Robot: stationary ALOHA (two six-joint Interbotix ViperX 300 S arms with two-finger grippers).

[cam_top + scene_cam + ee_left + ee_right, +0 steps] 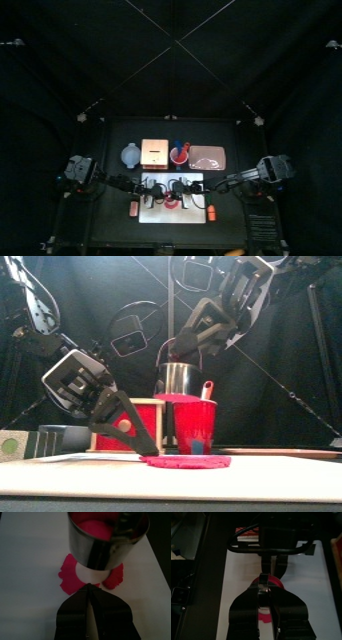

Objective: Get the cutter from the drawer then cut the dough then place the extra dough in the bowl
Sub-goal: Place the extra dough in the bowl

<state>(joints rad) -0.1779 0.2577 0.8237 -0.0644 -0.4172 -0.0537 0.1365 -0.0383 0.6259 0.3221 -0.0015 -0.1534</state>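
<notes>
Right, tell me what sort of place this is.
Probably a robot test booth set up as a toy kitchen: black curtains behind, a left arm and right arm, and a board with pink dough and a metal cutter.

We find the board (154,182) at the front middle of the desk (120,228), with the dough ring (187,462) on it. The cutter (100,542) hangs above the ring in the right hand (263,588). Behind the board, left to right, stand the bowl (130,153), box (158,151), cup (181,155) and tray (210,157).
</notes>
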